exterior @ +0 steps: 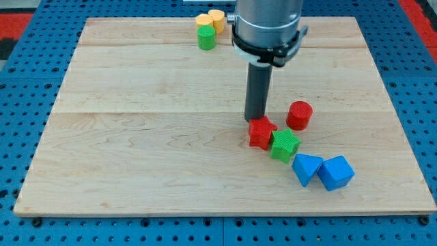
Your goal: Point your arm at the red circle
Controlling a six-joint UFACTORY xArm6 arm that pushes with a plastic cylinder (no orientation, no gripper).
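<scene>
The arm is a fat, round, shiny grey tube. A black ring wraps around its bottom edge, with a small grey bit sticking out on the view's right. Under the ring hangs a straight, dark, round rod. It is much thinner than the tube. My tip is its flat end.

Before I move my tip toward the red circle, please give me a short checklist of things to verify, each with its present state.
1. Red circle is in view, on the board's right half: ok.
2. My tip is visible, at the top edge of the red star-like block: ok.
3. Tip already at the red circle: not ok, the circle lies to the view's right of it, with a gap.
4. Straight path from tip to circle free of blocks: ok.
5. Tip touching the red star-like block: cannot tell.
6. Green block and the two blue blocks lie below the path: ok.
</scene>
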